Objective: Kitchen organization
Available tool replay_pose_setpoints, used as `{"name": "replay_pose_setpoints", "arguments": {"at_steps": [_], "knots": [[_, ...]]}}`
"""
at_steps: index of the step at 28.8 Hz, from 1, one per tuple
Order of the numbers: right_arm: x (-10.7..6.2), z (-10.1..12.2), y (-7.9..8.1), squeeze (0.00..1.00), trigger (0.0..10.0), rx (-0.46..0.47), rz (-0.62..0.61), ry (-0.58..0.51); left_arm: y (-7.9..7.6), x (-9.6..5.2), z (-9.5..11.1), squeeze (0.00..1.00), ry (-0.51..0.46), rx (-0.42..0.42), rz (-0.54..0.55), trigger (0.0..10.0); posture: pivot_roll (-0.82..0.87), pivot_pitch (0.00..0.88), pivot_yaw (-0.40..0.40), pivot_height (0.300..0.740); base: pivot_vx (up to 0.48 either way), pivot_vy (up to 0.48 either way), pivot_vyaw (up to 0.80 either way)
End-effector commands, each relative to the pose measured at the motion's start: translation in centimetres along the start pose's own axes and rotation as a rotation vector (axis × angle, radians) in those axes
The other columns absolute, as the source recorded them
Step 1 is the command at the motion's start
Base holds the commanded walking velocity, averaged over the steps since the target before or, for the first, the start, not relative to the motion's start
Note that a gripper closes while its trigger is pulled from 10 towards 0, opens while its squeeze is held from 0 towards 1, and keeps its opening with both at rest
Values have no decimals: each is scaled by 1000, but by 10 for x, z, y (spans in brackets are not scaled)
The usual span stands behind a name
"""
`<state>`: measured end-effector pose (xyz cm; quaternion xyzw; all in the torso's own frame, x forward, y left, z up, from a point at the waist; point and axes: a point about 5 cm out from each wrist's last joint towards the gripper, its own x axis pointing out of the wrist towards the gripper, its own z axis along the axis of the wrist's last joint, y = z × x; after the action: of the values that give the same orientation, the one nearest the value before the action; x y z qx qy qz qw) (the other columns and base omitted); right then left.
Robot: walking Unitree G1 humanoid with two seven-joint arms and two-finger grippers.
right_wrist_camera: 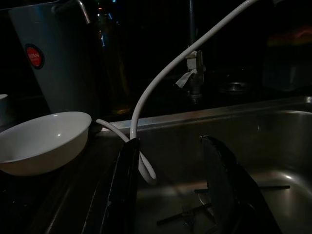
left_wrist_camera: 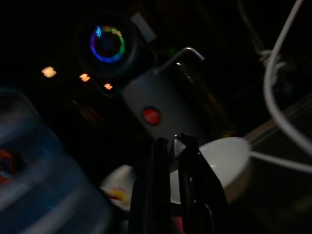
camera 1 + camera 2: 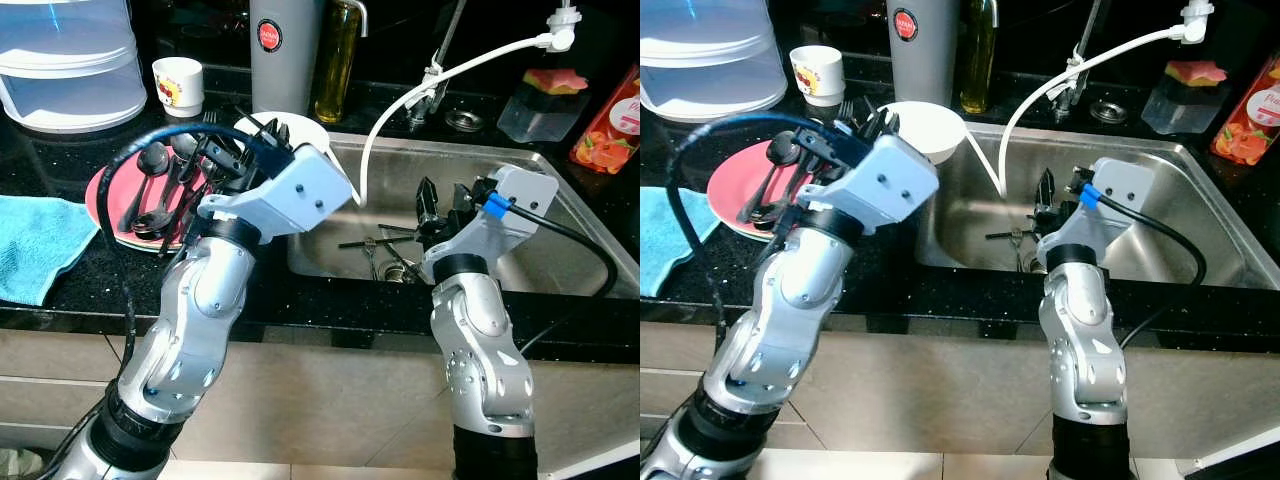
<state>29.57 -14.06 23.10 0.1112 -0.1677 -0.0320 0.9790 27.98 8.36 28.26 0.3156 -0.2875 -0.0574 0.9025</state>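
Note:
A pink plate (image 3: 100,195) on the black counter holds several black spoons and ladles (image 3: 150,200). My left gripper (image 3: 225,150) hovers over the plate's sink-side edge, next to a white bowl (image 3: 300,130). Its fingers (image 2: 158,185) are pressed together, and I cannot make out anything between them. My right gripper (image 3: 443,200) hangs open above the steel sink (image 3: 560,200), its fingers (image 1: 126,185) wide apart. Forks and other cutlery (image 3: 385,250) lie on the sink floor just below and ahead of it.
A white hose (image 3: 440,75) curves from the tap into the sink. Behind the bowl stand a grey canister (image 3: 283,50), an oil bottle (image 3: 338,60) and a cup (image 3: 178,85). A blue towel (image 3: 40,245) and clear containers (image 3: 70,60) lie left.

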Motion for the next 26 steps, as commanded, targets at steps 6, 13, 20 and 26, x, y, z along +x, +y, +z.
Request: {"name": "replay_pose_setpoints", "arguments": {"at_steps": [6, 13, 20, 26], "knots": [[3, 2, -1, 0, 10000, -7, 5, -6, -29, 9, 24, 0, -150, -244, -185, 10000, 161, 28, -107, 740, 0, 0, 0], [2, 2, -1, 0, 10000, -6, 0, -4, -54, 9, 29, 0, -106, -492, -371, 10000, 158, 38, -109, 740, 0, 0, 0], [2, 2, -4, 0, 10000, -17, -13, -1, -80, 6, -7, 216, 194, -582, -425, 10000, 158, 49, -112, 740, 0, 0, 0], [4, 2, -14, 0, 10000, -52, -58, -1, -73, 10, -19, 1000, 272, -660, -335, 10000, 160, 53, -111, 740, 0, 0, 0]]}}
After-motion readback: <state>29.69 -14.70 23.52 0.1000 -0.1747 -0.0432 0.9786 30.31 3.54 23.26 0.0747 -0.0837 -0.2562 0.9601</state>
